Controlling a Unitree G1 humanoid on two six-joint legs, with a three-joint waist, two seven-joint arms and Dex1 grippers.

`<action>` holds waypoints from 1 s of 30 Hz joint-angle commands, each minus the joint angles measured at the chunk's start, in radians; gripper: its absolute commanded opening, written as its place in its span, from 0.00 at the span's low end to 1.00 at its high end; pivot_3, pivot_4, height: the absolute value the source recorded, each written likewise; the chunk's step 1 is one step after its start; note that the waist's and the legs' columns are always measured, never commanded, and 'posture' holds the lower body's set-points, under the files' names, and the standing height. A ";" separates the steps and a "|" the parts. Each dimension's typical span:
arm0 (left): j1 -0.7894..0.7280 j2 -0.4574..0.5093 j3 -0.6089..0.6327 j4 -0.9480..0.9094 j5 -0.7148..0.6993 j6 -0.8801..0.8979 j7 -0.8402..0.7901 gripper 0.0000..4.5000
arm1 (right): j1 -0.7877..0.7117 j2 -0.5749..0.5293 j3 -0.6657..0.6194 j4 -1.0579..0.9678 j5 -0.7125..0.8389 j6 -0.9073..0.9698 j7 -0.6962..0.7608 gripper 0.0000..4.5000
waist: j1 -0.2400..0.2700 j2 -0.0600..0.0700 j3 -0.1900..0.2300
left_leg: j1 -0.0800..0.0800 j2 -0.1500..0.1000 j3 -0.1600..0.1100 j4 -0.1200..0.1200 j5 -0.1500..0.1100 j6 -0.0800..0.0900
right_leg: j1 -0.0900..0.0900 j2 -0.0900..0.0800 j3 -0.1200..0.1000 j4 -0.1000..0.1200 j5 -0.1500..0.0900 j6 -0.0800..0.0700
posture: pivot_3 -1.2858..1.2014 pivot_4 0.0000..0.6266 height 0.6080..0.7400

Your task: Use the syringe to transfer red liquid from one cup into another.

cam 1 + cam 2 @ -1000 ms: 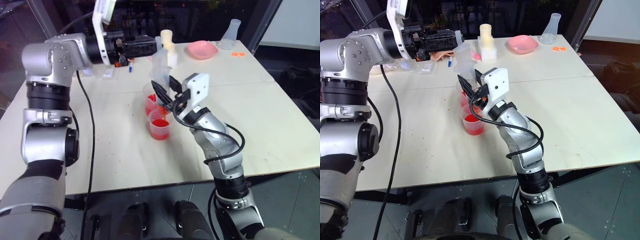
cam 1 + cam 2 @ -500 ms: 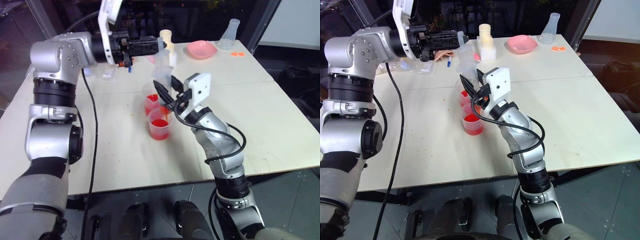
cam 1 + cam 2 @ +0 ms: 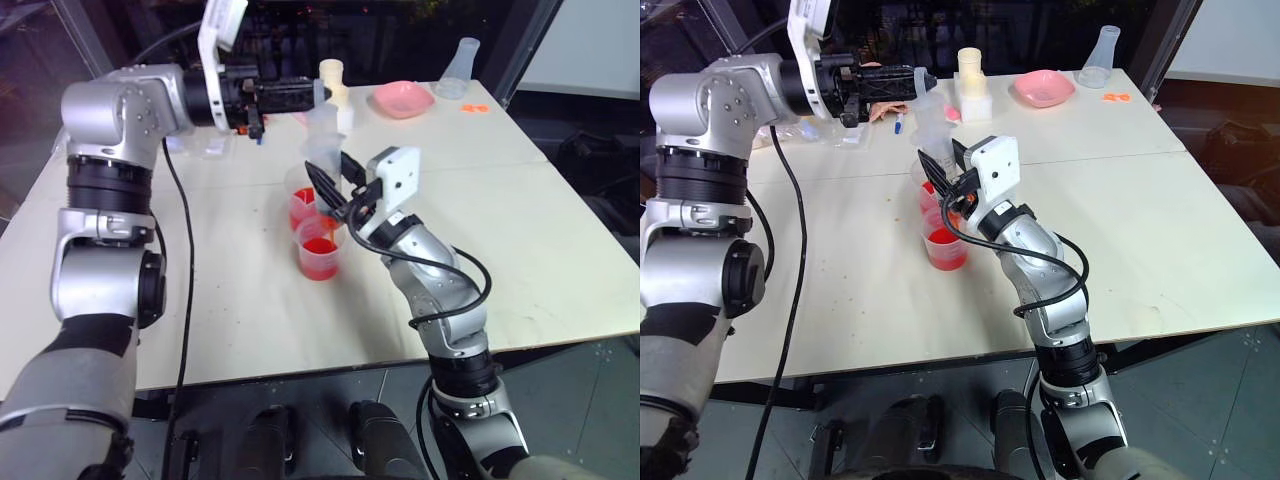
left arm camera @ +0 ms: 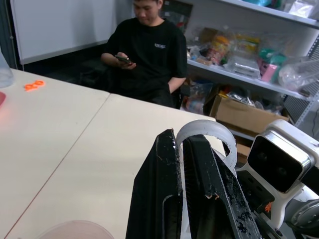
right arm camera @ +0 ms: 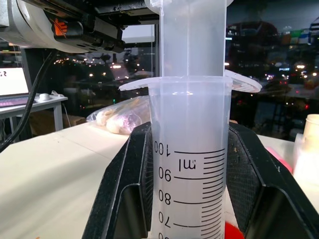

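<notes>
**Both hands on the syringe over the red cups**

Take the worktop [image 3: 520,230] as your landmark: near its middle your right hand [image 3: 333,190] was clamped around the barrel of the syringe [image 3: 321,140], holding it upright. Your left hand [image 3: 305,95] reached in level above it with its fingers [image 4: 164,199] drawn together on the white ring at the top of the plunger [image 4: 207,137].

The syringe was a large, clear, stiff plastic tube, and with no red visible in the part of the barrel seen from the right wrist, it probably weighed little. Smooth plastic like that can slip or twist, so I judge the wide barrel the right place for the steady hold, and the plunger ring the right place to pull. A pull off the barrel's line could tilt the tip, which I could not see.

Two clear cups stood touching at the middle of the worktop, right under the syringe. The far cup [image 3: 301,205] and the near cup [image 3: 320,250] both held red liquid [image 3: 319,247]. They looked light and thin-walled, so a nudge could tip them.

At the worktop's far edge stood a pink bowl [image 3: 404,98] and a clear flask [image 3: 462,66]; neither showed any contents.
</notes>
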 commanded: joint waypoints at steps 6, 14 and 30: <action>-0.007 -0.005 -0.031 -0.041 -0.003 0.014 -0.049 0.00 | -0.055 0.026 0.004 -0.054 0.040 -0.014 0.012 0.30 | 0.000 0.000 0.000 | 0.000 0.000 0.000 0.000 0.000 0.000 | 0.000 0.000 0.000 0.000 0.000 0.000 | 0.52 0.24 1.00; 0.009 -0.008 -0.041 -0.069 -0.008 0.029 -0.056 0.00 | -0.071 0.025 0.003 -0.055 0.045 -0.012 0.013 0.30 | 0.000 0.000 0.000 | 0.000 0.000 0.000 0.000 0.000 0.000 | 0.000 0.000 0.000 0.000 0.000 0.000 | 0.52 0.24 1.00; 0.063 -0.017 -0.049 -0.146 -0.021 0.066 -0.051 0.00 | -0.092 0.009 -0.006 -0.063 0.051 -0.003 0.021 0.30 | 0.000 0.000 0.000 | 0.000 0.000 0.000 0.000 0.000 0.000 | 0.000 0.000 0.000 0.000 0.000 0.000 | 0.52 0.24 1.00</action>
